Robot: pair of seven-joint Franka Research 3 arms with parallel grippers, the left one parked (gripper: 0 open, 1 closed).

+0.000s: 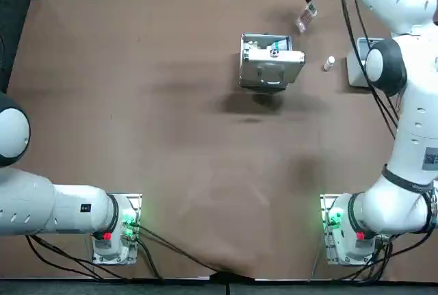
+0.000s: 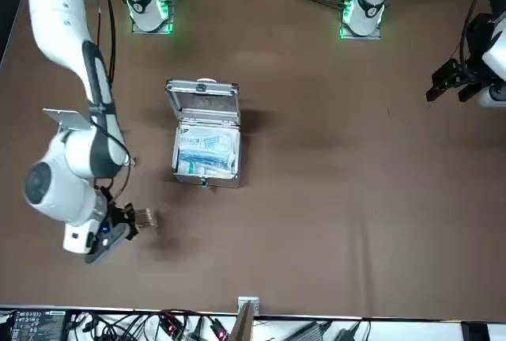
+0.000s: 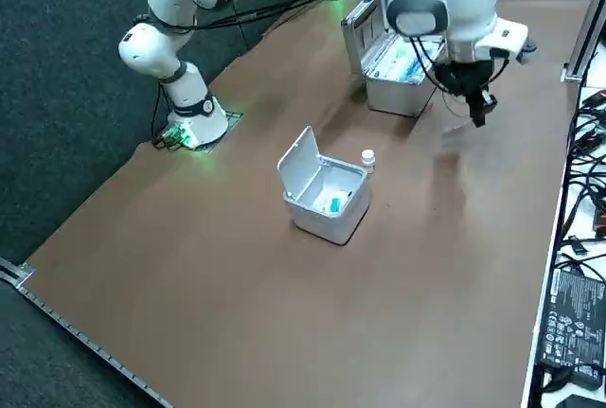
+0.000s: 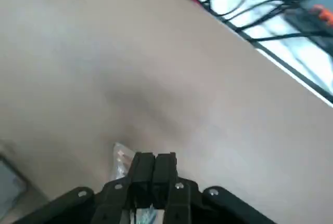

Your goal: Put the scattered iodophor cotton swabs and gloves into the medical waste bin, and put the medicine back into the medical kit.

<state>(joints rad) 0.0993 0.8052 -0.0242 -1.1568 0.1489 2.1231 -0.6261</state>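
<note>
Step in hand, as judged: swab disposal. The medical kit, a boxy metal case, stands open. Beyond it the right gripper has its fingers pinched on a crinkly clear swab packet, seemingly lifted off the table. Next: carry it past the small white bottle (medicine, not yet stowed) to the open-lidded grey plastic waste bin and release over the opening.

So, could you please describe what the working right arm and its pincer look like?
The right arm is glossy white with dark grey joint caps and black cables along it; its base glows green. Its right pincer, near the table's far edge, is black.
</note>
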